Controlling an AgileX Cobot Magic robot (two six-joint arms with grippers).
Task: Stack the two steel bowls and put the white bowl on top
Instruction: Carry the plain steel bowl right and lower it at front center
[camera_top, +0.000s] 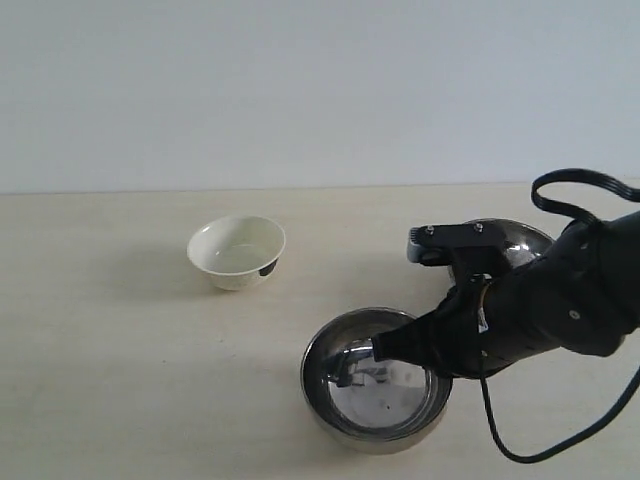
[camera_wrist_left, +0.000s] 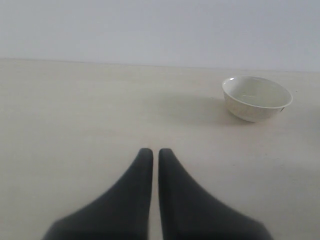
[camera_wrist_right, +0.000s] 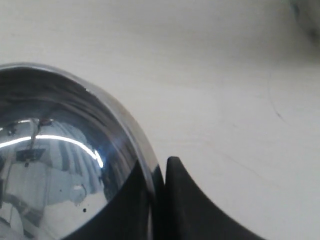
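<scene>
A steel bowl (camera_top: 375, 385) sits at the front of the table. My right gripper (camera_top: 388, 347) is shut on its rim, one finger inside and one outside. In the right wrist view that bowl (camera_wrist_right: 60, 165) fills much of the left side of the frame beside the closed right gripper (camera_wrist_right: 160, 167). The second steel bowl (camera_top: 522, 240) lies behind my right arm, mostly hidden. Further left the white bowl (camera_top: 237, 252) stands upright with a dark mark on its side. The left wrist view shows the white bowl (camera_wrist_left: 256, 98) far ahead of my left gripper (camera_wrist_left: 151, 151), which is shut on nothing.
The pale wooden table (camera_top: 120, 360) meets a plain white wall at the back. A black cable (camera_top: 560, 435) loops down from my right arm near the front right corner.
</scene>
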